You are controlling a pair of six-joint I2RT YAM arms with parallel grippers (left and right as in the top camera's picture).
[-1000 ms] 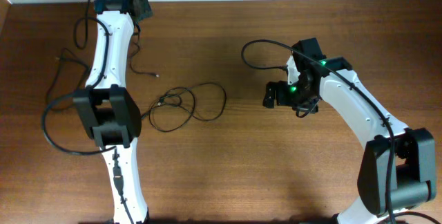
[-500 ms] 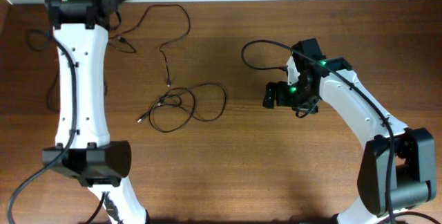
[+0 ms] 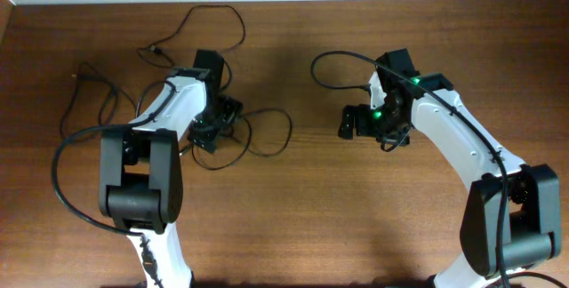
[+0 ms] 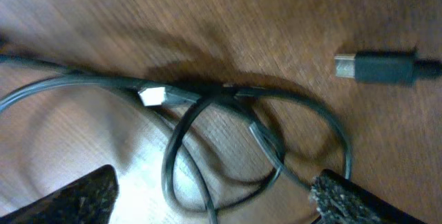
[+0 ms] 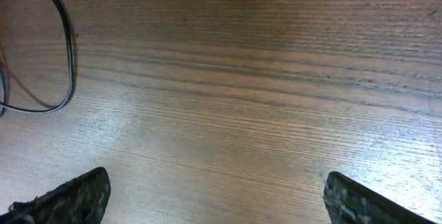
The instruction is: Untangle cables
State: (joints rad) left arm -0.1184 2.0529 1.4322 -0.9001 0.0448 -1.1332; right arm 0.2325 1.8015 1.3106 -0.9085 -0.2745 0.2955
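well, i judge this roughly a third done. one cord [image 3: 222, 6] lies by itself near the far edge of the surface [image 3: 302, 208], a loose open curve that crosses nothing. the other cables [image 3: 258, 132] sit in two knots, one at the far left and one left of centre, their loops overlapping, and that part is not yet sorted.

my left tool [image 4: 210, 182] hangs low over the knot left of centre with its fingers spread wide and gripping nothing. the cords lie flat on the wood between them. from the wrist view i see thin, round, black, rubbery cords with a slight sheen, bent into soft rings that cross over each other. a small plug with a pale metal tip [image 4: 153, 96] lies right at the crossing. a second, blocky dark plug [image 4: 376, 67] rests apart from the loops on bare wood.

my right tool [image 5: 214, 182] is also spread apart and empty, over bare surface well to the right of the knot, with only one edge of a loop [image 5: 65, 51] in its view. the surface is brown wood with a fine straight grain and a dull shine. my finger pads [image 5: 69, 196] look dark and gritty.
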